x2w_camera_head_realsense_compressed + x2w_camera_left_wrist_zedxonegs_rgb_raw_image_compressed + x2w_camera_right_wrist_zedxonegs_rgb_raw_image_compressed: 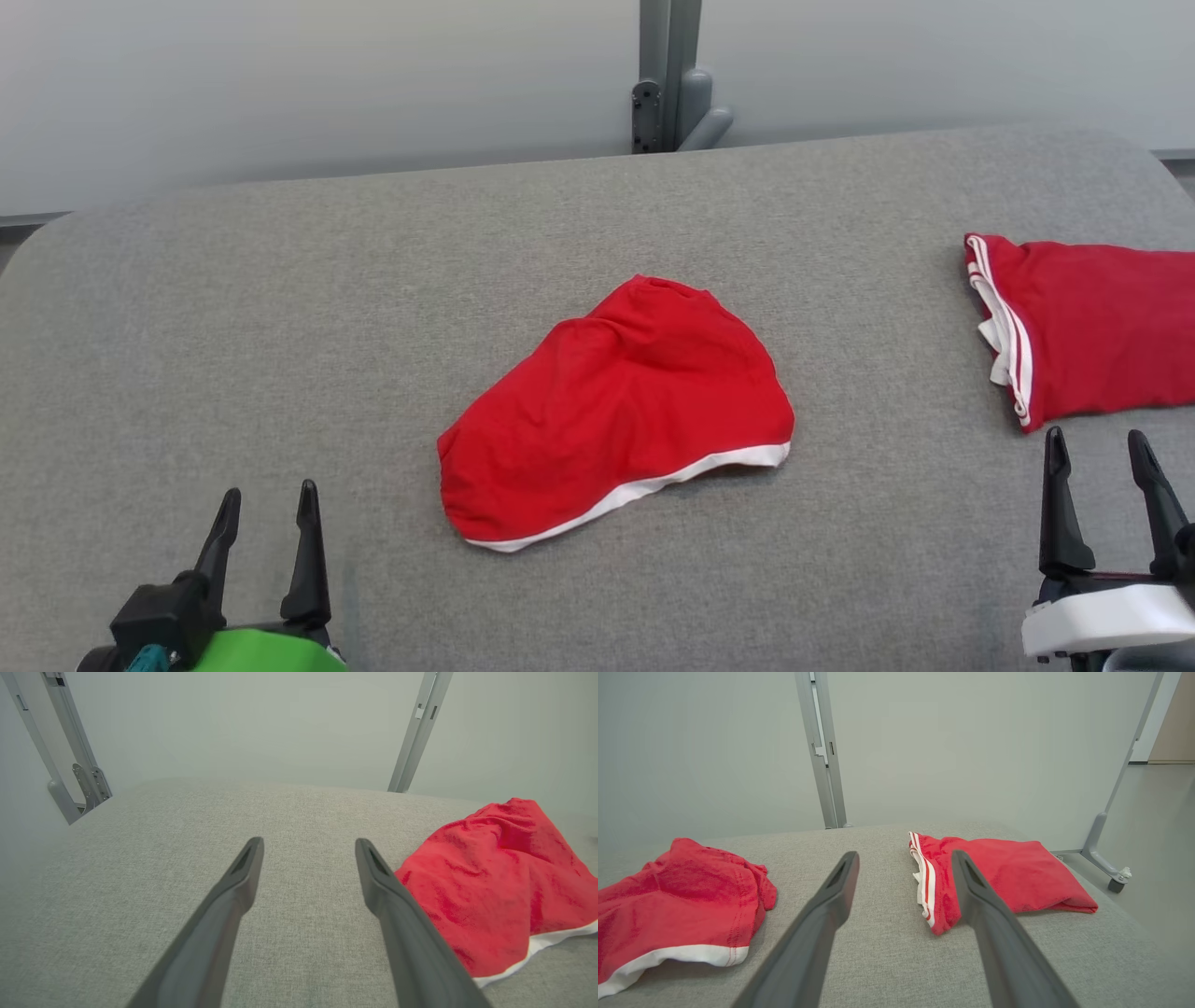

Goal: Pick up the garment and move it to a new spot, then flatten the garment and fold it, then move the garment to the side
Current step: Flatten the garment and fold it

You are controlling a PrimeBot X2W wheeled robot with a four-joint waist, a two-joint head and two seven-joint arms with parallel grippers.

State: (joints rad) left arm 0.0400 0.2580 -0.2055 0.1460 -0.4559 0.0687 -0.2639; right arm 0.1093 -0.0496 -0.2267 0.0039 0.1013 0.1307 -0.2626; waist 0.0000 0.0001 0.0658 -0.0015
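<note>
A crumpled red garment (621, 411) with a white hem lies in the middle of the grey padded table (280, 308). It appears at the right of the left wrist view (500, 882) and at the left of the right wrist view (677, 900). My left gripper (266, 518) stands open at the lower left, apart from the garment, nothing between its fingers (243, 868). My right gripper (1100, 457) stands open at the lower right, empty, just below a second red piece.
A folded red garment (1088, 327) with white stripes lies at the table's right edge, also in the right wrist view (1004, 872). A grey partition post (670, 75) stands behind the table. The floor drops off past the right edge (1157, 858).
</note>
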